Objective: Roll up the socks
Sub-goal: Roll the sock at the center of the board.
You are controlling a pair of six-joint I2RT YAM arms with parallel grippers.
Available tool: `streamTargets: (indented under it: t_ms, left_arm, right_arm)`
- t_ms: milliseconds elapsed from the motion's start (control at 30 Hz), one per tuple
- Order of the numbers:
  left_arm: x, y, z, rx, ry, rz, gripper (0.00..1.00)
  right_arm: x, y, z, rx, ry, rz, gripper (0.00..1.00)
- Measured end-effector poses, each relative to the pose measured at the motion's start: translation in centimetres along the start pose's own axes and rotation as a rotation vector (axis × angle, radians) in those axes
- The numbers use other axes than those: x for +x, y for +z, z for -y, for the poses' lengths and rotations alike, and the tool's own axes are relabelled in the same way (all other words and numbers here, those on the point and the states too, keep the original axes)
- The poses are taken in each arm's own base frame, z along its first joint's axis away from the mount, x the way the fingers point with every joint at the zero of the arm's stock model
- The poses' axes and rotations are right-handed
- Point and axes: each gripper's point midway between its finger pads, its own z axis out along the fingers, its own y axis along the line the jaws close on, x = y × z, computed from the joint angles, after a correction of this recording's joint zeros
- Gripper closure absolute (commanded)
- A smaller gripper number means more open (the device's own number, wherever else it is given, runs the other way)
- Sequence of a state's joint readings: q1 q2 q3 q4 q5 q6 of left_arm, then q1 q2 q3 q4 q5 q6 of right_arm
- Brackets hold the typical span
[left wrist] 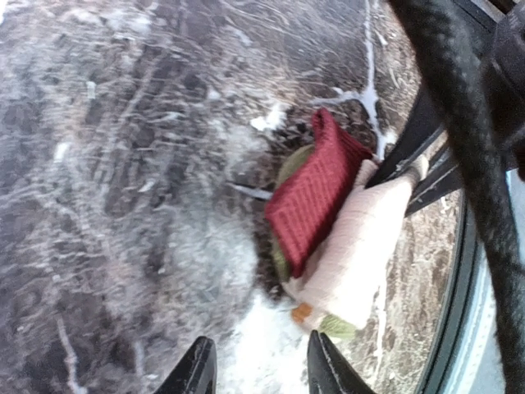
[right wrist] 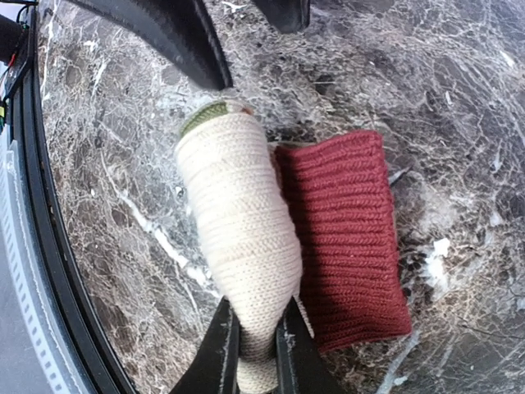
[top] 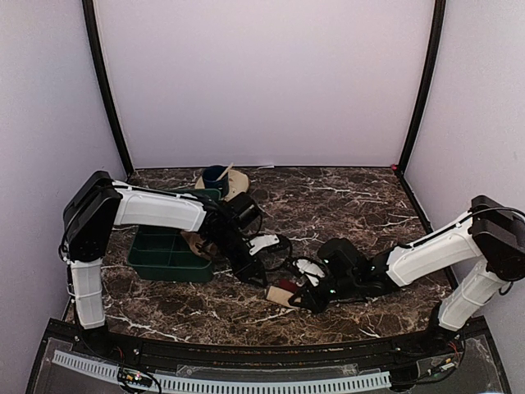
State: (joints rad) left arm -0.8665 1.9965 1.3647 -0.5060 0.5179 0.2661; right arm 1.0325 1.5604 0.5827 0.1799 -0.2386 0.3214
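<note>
One of the socks is wound into a short tan roll [right wrist: 238,222] lying on the marble table, its dark red cuff [right wrist: 344,238] spread flat beside it and an olive patch at its far end. My right gripper [right wrist: 254,345] is shut on the near end of this roll. The left wrist view has the same roll [left wrist: 361,246] and red cuff [left wrist: 316,193] just ahead of my left gripper [left wrist: 258,369], which is open and holds nothing. From above, the roll [top: 283,289] sits between both grippers. A tan floppy piece [top: 197,243], probably the other sock, lies partly under my left arm.
A dark green bin [top: 164,250] stands at the left under my left arm. Behind it is a blue cup [top: 216,175] on a beige saucer. The table's front rail [top: 246,382] runs close to the roll.
</note>
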Motion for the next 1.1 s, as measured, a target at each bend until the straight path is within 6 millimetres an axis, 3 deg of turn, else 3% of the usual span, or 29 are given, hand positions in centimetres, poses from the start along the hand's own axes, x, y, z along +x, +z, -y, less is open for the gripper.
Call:
streamTargets:
  t_ms: [267,467,533,567,733,967,1100]
  left_arm:
    - [-0.4,-1.0,-1.2,-0.103,0.015,0.043,0.59]
    - [-1.0,-3.0,-0.6,-0.150,0.043,0.131,0.57]
    - [-1.0,-3.7,-0.1,-0.159,0.056,0.169,0.42]
    - [-1.1,-4.2,0.2,-0.162,0.068,0.189,0.40]
    - [-2.0,-5.3,2.6,-0.163,0.138,0.264,0.40]
    - [-2.7,-3.6,6.3,-0.179,0.281,0.251,0.40]
    - [-2.8,-3.3,6.5,-0.221,0.330,0.245,0.40]
  right_arm:
    - [0.2,-0.1,0.1,-0.039,0.052,0.004,1.00]
    - [0.4,-0.4,0.3,-0.081,0.100,0.009,1.00]
    - [0.5,-0.5,0.3,-0.095,0.119,0.009,1.00]
    - [0.5,-0.5,0.3,-0.103,0.127,0.009,1.00]
    - [0.6,-0.8,0.5,-0.141,0.177,0.008,1.00]
    - [0.7,-0.6,0.5,-0.201,0.238,-0.002,1.00]
    - [0.7,-0.6,0.5,-0.231,0.268,-0.003,1.00]
